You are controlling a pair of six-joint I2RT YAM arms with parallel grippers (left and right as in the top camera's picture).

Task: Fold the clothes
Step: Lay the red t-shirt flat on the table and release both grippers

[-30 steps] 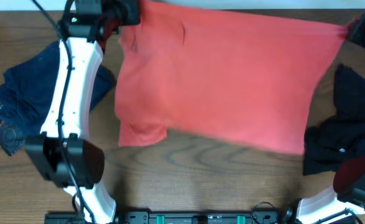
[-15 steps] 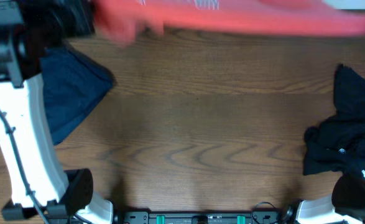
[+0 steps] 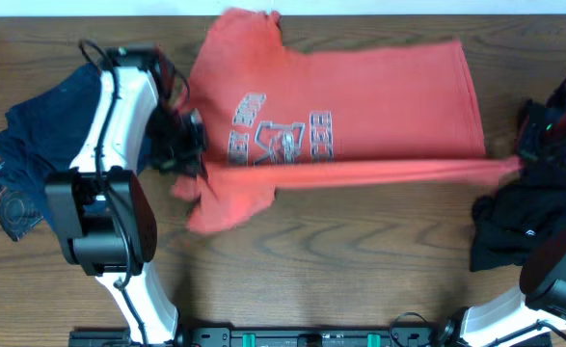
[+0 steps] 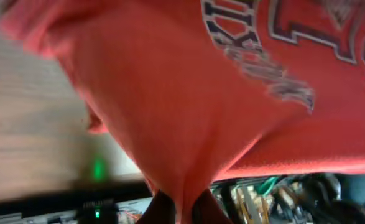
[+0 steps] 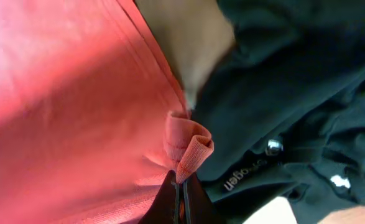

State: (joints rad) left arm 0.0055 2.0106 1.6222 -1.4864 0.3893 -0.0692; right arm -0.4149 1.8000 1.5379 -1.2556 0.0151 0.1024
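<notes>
1. The wood-grain counter (image 3: 340, 260) carries three garments. The red shirt (image 3: 360, 106) lies print-up across the far middle, with a navy garment (image 3: 41, 135) at the left and a black garment (image 3: 524, 226) at the right.
2. We read the left pincer (image 3: 184, 146) as clamped on the shirt's left side; the left wrist view shows red cloth gathered into its closed tips. The right pincer (image 5: 182, 193) is clamped on a small bunched corner of hem.
3. Slip at the right: only a narrow tuck of hem sits between the tips. Tension along the stretched lower edge (image 3: 408, 173) could pull it free.
4. Snagging: the right grip point is above the black garment. We judge that a low drag could carry that cloth along.
5. Skewed fold: the left sleeve (image 3: 227, 198) lies crumpled just below the left pincer. Unequal travel of the two arms would set the crease crooked.
6. Disturbance at the left: the navy garment lies just beside the left arm, so a wide sweep could shift it.
</notes>
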